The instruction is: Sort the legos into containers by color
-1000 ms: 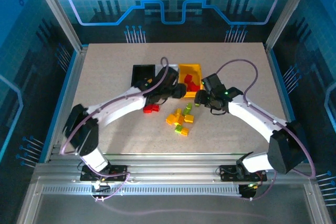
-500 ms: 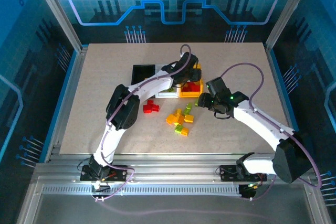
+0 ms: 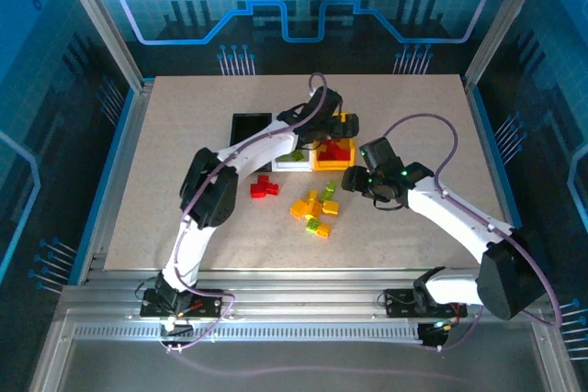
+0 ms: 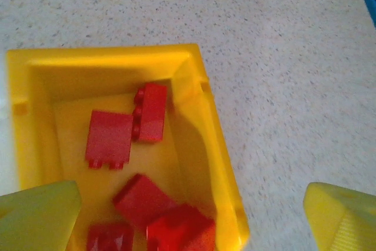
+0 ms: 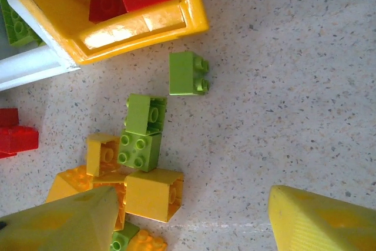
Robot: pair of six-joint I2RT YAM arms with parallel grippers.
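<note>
Left tool [image 4: 189,213], spread wide and empty, hangs over the yellow bin [image 4: 202,116] with red bricks [image 4: 108,139] inside. Right tool [image 5: 194,210], wide and empty too, hangs over loose green bricks [image 5: 188,73] and yellow bricks [image 5: 154,194]; bare worktop [image 5: 294,98] lies beside them.

**Three views, one shared bin**

My top camera looks down from high behind the near edge, taking in the whole worktop [image 3: 184,135]. Both wrist cameras hang close, facing down. They share the yellow bin [image 4: 202,139], which sits upper left in the right one.
</note>
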